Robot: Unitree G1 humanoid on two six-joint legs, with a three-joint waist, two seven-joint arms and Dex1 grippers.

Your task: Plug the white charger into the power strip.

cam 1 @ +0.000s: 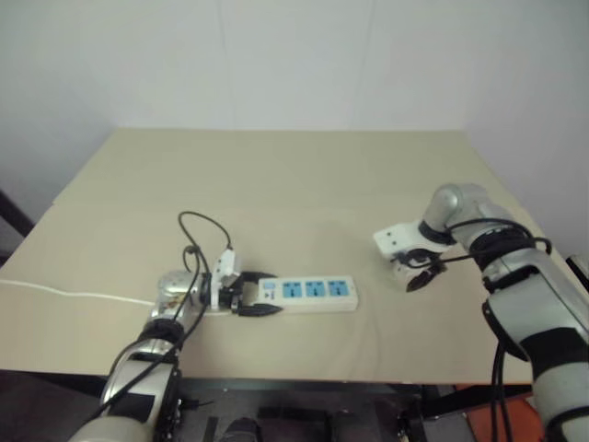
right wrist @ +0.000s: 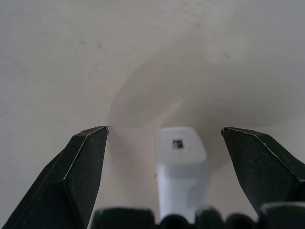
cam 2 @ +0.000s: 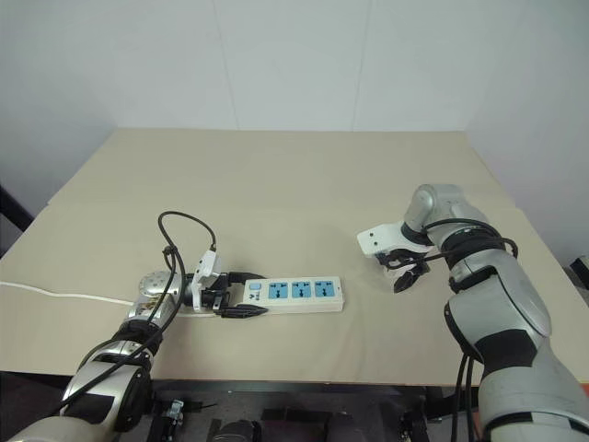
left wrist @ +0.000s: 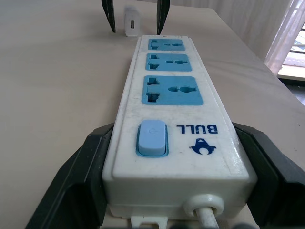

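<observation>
A plain indoor test room or lab, set up for robot trials rather than lived in. A bare beige table [cam 2: 294, 175] stands against blank white walls [cam 2: 294, 55] that meet in a corner beyond the right gripper [cam 2: 401, 273]. Past the far end of the power strip [left wrist: 174, 90] from the left gripper [cam 2: 236, 296], light curtains and a bright window [left wrist: 290, 43] show. Nothing decorates the surfaces; a thin white cord [cam 2: 64, 296] trails off the table edge behind the left gripper, and dark equipment sits below the near table edge.
</observation>
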